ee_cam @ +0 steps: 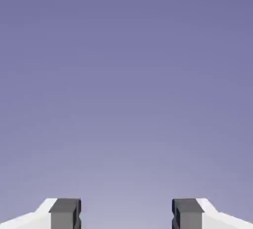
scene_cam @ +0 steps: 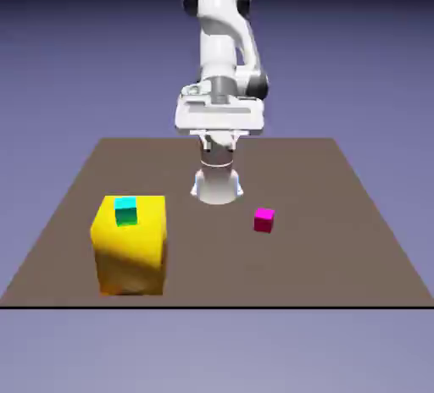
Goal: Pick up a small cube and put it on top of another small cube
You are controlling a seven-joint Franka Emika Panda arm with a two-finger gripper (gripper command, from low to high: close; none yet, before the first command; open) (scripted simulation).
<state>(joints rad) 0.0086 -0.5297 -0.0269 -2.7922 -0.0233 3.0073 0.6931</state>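
Note:
One tiny pink-magenta cube [scene_cam: 264, 219] rests on the brown table [scene_cam: 339, 213], to the exterior view's right of the robot's base. No purple-violet cube shows in either view. My gripper [ee_cam: 126, 216] is open: the hand view has its two grey fingertips [ee_cam: 65, 214] far apart with only the blue-violet backdrop between them. In the exterior view the white hand [scene_cam: 217, 117] hangs high above the table's far part, well above and behind the pink-magenta cube, holding nothing.
A large yellow block [scene_cam: 129, 247] stands at the front on the exterior view's left, with a small teal cube [scene_cam: 125, 211] on its top. The robot's base [scene_cam: 217, 185] stands mid-table toward the far edge.

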